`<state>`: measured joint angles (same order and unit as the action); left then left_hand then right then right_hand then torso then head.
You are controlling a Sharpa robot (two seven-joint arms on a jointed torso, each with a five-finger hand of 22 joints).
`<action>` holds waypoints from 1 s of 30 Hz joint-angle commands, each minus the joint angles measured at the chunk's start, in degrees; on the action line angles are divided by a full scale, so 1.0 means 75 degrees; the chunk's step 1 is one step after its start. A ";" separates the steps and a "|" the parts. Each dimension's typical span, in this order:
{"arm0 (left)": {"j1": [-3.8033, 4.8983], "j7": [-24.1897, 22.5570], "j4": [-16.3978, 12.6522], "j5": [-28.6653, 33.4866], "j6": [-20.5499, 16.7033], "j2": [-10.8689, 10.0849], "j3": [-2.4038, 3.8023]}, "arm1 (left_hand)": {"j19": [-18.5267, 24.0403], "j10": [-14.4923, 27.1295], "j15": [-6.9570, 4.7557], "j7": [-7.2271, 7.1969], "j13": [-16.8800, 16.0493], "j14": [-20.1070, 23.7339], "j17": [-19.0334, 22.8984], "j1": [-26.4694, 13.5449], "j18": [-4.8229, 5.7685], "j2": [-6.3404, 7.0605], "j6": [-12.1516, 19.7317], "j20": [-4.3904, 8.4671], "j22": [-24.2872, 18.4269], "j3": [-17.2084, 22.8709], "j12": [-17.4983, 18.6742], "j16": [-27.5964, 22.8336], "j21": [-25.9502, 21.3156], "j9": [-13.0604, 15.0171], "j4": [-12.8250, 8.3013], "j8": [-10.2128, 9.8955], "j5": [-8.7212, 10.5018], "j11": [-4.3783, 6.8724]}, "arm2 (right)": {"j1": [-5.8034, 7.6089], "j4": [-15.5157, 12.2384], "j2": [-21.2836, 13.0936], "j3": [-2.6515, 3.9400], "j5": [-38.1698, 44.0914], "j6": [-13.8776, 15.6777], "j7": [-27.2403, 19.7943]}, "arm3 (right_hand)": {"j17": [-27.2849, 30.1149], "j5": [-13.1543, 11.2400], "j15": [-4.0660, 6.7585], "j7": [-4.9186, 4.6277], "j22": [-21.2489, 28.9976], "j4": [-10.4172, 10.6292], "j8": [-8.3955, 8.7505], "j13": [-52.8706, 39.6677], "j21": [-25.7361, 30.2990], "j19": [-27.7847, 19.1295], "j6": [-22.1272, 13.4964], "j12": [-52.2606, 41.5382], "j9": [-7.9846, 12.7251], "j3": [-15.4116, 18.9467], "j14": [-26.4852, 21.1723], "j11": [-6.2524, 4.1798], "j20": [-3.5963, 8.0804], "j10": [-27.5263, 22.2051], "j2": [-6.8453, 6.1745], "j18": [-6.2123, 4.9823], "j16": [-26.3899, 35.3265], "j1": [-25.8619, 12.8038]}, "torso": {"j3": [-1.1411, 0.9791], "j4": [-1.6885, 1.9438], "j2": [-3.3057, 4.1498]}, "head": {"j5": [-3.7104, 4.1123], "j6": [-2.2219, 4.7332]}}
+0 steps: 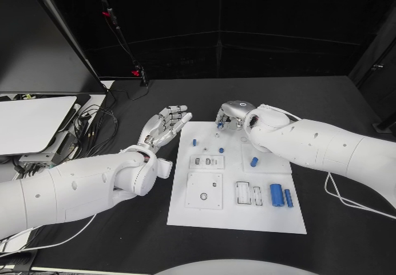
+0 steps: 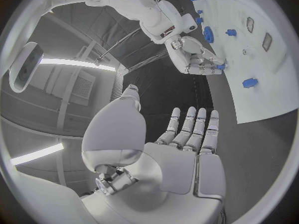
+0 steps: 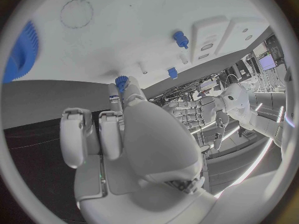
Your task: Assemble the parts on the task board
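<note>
The white task board [image 1: 235, 215] lies in the middle of the black table. My right hand [image 1: 234, 113] hovers over the board's far edge and pinches a small blue gear [image 3: 121, 81] at its fingertips; the same gear [image 2: 219, 66] shows under that hand in the left wrist view. My left hand [image 1: 166, 126] is open with its fingers straight and spread, just off the board's far left corner, holding nothing. On the board lie a small blue peg [image 1: 194, 141], another peg [image 1: 221, 150], a blue piece [image 1: 254, 162] and two blue cylinders [image 1: 276, 195]. A larger blue gear [image 3: 22, 50] sits near the right hand.
Recessed sockets [image 1: 206, 162] and frames [image 1: 248, 193] are set into the board. A white panel [image 1: 33, 121] and a tangle of cables [image 1: 92, 123] lie at the table's left side. A dark monitor [image 1: 41, 46] stands at the back left.
</note>
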<state>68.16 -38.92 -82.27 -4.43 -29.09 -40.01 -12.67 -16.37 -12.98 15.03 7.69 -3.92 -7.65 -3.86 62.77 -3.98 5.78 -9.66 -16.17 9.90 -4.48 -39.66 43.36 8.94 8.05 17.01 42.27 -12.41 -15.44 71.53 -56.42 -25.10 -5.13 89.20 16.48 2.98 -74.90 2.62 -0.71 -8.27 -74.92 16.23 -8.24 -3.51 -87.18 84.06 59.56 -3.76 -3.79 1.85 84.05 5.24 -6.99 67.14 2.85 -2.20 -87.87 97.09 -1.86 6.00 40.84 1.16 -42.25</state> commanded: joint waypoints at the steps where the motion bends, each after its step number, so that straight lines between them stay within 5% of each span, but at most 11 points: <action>1: 0.0011 -0.2265 0.0000 -0.0047 0.0036 0.0009 0.0006 | 0.0049 0.0028 0.0037 0.1263 0.0011 0.0003 0.0010 0.0012 -0.0127 -0.0088 -0.0032 -0.0009 0.0015 0.0058 -0.0040 0.0046 0.0032 -0.0014 0.0011 0.0053 -0.0024 -0.0005 | 0.0024 -0.0004 0.0006 0.0006 0.0011 -0.0097 0.0062 | -0.0360 0.0017 -0.0061 0.0004 -0.0912 0.0035 0.0042 0.0010 0.0048 0.0057 -0.0080 0.0037 0.0010 0.0025 0.0486 0.0022 -0.0054 -0.0062 -0.0026 0.0021 0.0056 -0.0047 | -0.0002 0.0007 0.0003 | 0.0007 -0.0003; 12: 0.0011 -0.2244 0.0008 -0.0047 0.0036 0.0007 0.0004 | 0.0059 0.0037 0.0042 0.1264 0.0013 0.0006 0.0011 0.0037 -0.0127 -0.0157 -0.0028 -0.0015 0.0020 0.0099 -0.0056 0.0058 0.0043 -0.0041 0.0008 0.0066 -0.0027 -0.0005 | 0.0024 0.0018 0.0025 0.0006 0.0011 -0.0135 0.0130 | -0.0228 0.0015 -0.0110 -0.0023 -0.0836 0.0056 0.0239 0.0014 0.0087 0.0009 -0.0317 0.0057 0.0027 0.0119 0.0460 0.0094 -0.0090 -0.0299 -0.0131 0.0004 0.0093 -0.0241 | -0.0001 0.0002 -0.0002 | 0.0010 -0.0014; 16: 0.0011 -0.2234 0.0010 -0.0047 0.0036 0.0005 0.0004 | 0.0059 0.0037 0.0042 0.1264 0.0013 0.0006 0.0011 0.0037 -0.0127 -0.0157 -0.0028 -0.0015 0.0020 0.0099 -0.0056 0.0058 0.0043 -0.0041 0.0008 0.0066 -0.0027 -0.0005 | 0.0024 0.0021 0.0033 0.0006 0.0009 -0.0060 0.0176 | 0.0206 0.0008 -0.0189 0.0164 -0.0580 0.0047 0.0597 0.0004 0.0207 -0.0162 -0.0952 0.0044 0.0025 0.0405 0.0365 0.0208 -0.0172 -0.0828 -0.0357 -0.0053 0.0209 -0.0802 | 0.0002 0.0004 0.0000 | 0.0009 -0.0012; 22: 0.0011 -0.2222 0.0014 -0.0047 0.0037 0.0004 0.0004 | 0.0059 0.0037 0.0042 0.1264 0.0013 0.0006 0.0011 0.0037 -0.0127 -0.0157 -0.0028 -0.0015 0.0020 0.0099 -0.0056 0.0058 0.0043 -0.0041 0.0008 0.0066 -0.0027 -0.0005 | 0.0023 0.0001 0.0022 0.0005 -0.0123 0.0343 0.0119 | 0.0488 0.0010 -0.0299 0.0372 -0.0358 0.0043 0.0645 -0.0013 0.0332 -0.0296 -0.1809 0.0023 0.0028 0.0376 0.0302 0.0329 -0.0269 -0.1436 -0.0660 -0.0108 0.0307 -0.1394 | 0.0002 0.0006 0.0000 | -0.0001 -0.0011; 30: 0.0011 -0.2198 0.0023 -0.0047 0.0041 0.0006 0.0003 | 0.0059 0.0037 0.0042 0.1264 0.0013 0.0006 0.0011 0.0037 -0.0127 -0.0157 -0.0028 -0.0015 0.0020 0.0099 -0.0056 0.0058 0.0043 -0.0041 0.0008 0.0066 -0.0027 -0.0005 | 0.0019 -0.0120 -0.0071 0.0005 -0.0348 0.0825 -0.0017 | 0.0538 0.0009 -0.0324 0.0260 -0.0304 0.0022 0.0551 -0.0036 0.0370 -0.0316 -0.1706 -0.0041 -0.0028 0.0117 0.0294 0.0357 -0.0310 -0.1564 -0.0691 -0.0120 0.0327 -0.1478 | 0.0000 0.0008 -0.0005 | 0.0005 -0.0019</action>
<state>68.16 -38.92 -82.08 -4.44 -29.09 -40.02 -12.70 -16.37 -12.99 15.03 7.69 -3.88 -7.65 -3.86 62.90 -3.98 5.16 -9.66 -16.17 9.95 -3.94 -39.77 43.59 8.93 7.79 17.10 42.50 -12.42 -15.43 71.56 -57.07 -25.51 -5.12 87.89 19.00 3.72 -70.91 2.62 -2.67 -6.28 -74.91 16.38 -3.81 -3.72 -84.51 81.89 46.54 -3.92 -3.96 2.94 83.94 7.77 -9.12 55.78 -2.40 -2.20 -85.69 86.54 -1.85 6.05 40.83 1.10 -42.38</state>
